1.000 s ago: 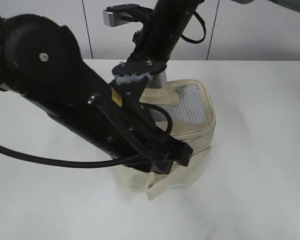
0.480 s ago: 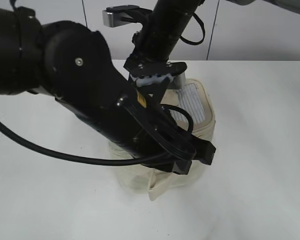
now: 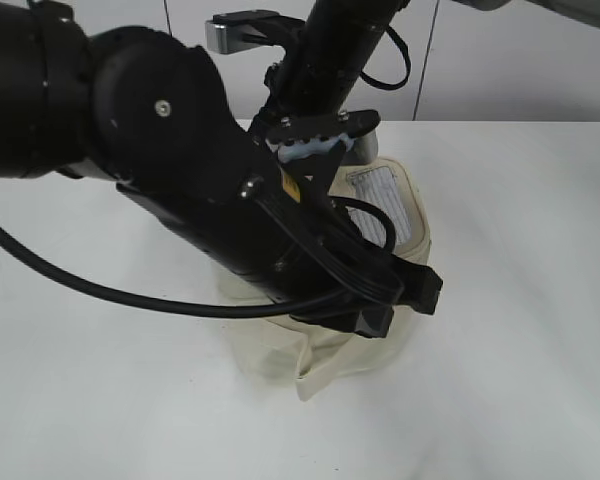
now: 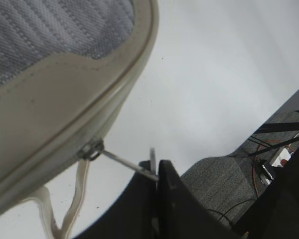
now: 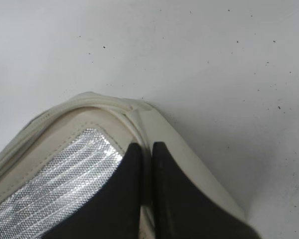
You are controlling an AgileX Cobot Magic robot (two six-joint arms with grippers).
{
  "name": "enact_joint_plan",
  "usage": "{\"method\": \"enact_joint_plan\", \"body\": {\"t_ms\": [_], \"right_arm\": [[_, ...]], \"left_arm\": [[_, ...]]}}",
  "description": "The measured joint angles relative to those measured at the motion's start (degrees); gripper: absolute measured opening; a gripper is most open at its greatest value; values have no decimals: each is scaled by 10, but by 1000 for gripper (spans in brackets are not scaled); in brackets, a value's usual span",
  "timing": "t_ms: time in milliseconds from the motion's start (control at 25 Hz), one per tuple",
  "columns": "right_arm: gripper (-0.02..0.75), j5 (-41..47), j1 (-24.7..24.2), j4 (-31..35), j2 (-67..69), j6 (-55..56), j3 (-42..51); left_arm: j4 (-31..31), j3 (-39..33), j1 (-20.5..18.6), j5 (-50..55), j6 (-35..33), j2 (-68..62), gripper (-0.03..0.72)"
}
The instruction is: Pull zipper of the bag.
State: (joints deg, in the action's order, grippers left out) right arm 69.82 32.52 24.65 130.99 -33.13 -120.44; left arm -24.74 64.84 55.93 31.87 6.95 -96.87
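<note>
Left tool [image 4: 157, 172] farther along zipper [image 4: 92, 149]

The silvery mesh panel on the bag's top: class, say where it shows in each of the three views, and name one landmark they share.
Exterior view: the mesh panel shows right of centre, partly hidden behind the black arms.
Left wrist view: it fills the top-left corner.
Right wrist view: it lies at lower left, beside the right pincer.
Shared landmark: the cream rim bordering the panel.
</note>
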Motion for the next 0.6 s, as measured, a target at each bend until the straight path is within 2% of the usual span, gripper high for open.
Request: {"method": "enact_joint_plan", "body": {"t_ms": [280,400,480,600], "right_arm": [[33,0,0,0,0,0,0],[33,0,0,0,0,0,0],[33,0,0,0,1,0,0],[62,0,0,0,1,6,0]], "left_arm": [[-3,4,2,-1,0,0,3],[-1,4,3,7,0,0,36],[4,4,5,18,0,0,90],[14,5,8,42,-2,1,223]]}}
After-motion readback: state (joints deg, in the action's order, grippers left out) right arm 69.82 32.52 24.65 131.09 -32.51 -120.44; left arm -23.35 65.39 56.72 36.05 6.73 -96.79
